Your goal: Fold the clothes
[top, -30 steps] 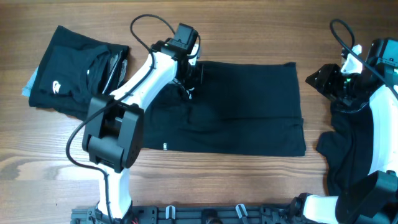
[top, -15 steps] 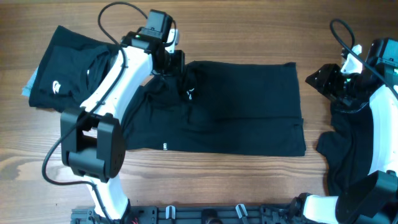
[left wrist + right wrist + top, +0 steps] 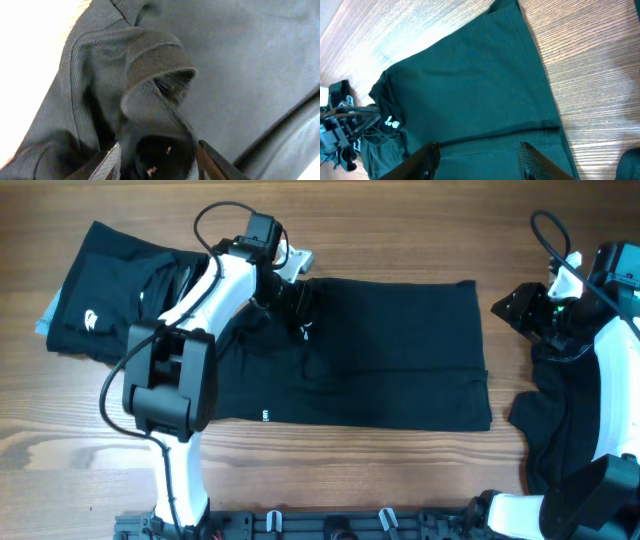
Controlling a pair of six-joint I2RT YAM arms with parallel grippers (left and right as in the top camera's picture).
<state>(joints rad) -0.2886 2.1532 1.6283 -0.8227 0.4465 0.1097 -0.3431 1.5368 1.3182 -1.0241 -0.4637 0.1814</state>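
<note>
Black shirt (image 3: 400, 350) lies spread flat in the middle of the wooden table (image 3: 400, 220), and the left arm stretches from its base up and across to the shirt's top-left corner, wrist tipped down. The left gripper (image 3: 292, 295) sits jaws parted, straddling a rumpled collar fold. At the right edge, the right gripper (image 3: 515, 305) hovers parted, nothing between its fingers, beside another black garment (image 3: 560, 420).

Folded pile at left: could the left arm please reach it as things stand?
Likely yes: the left end effector sits at the collar of the spread shirt, beside the pile, nothing between.
</note>
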